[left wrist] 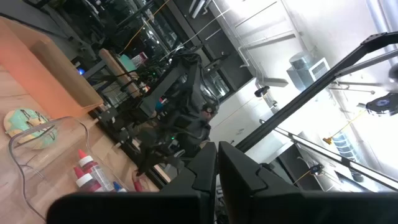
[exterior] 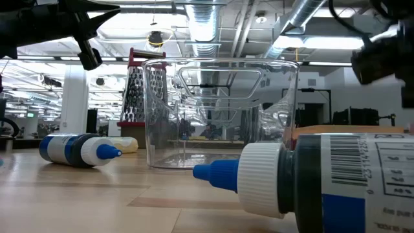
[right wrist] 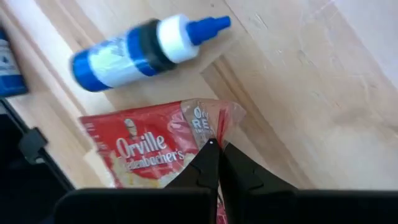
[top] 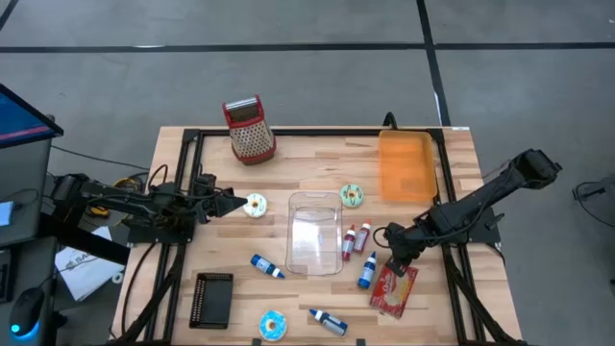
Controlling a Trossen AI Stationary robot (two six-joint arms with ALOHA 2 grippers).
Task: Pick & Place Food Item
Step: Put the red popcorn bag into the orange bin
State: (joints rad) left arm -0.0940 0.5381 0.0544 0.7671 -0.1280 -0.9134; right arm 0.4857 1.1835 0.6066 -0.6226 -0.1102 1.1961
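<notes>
The table point(top: 317, 154) is showing pale wood planks with a black frame running round it, standing on a grey floor crossed by dark lines; a monitor point(top: 19, 120) and cables are sitting off its left side. From table height the room behind is looking like a big open hall, with silver ducts and bright strip lights running along the ceiling.

The right gripper point(top: 397, 261) is reaching down at the right front of the table; its fingers are pressing together on the top edge of the red popcorn bag point(top: 393, 289), which is being lifted off the table near the front right corner; the wrist view is showing the bag's crimped edge pinched between the 2 tips point(right wrist: 214, 163). A blue bottle point(top: 367, 271) is lying just beside the bag.

The left gripper point(top: 231, 203) is hanging over the left side of the table with its fingers closed on nothing, its tip just beside a donut point(top: 256, 205).

A clear container point(top: 315, 231) is standing mid-table; 2 red bottles point(top: 356, 238) are lying beside its right wall, and a second donut point(top: 352, 196) is sitting near its far right corner. An orange tray point(top: 406, 165) is resting at the far right, a grater point(top: 249, 129) at the far edge, a black rack point(top: 211, 300) near the front left; 2 more blue bottles point(top: 268, 266) and a third donut point(top: 273, 325) are lying toward the front.
</notes>
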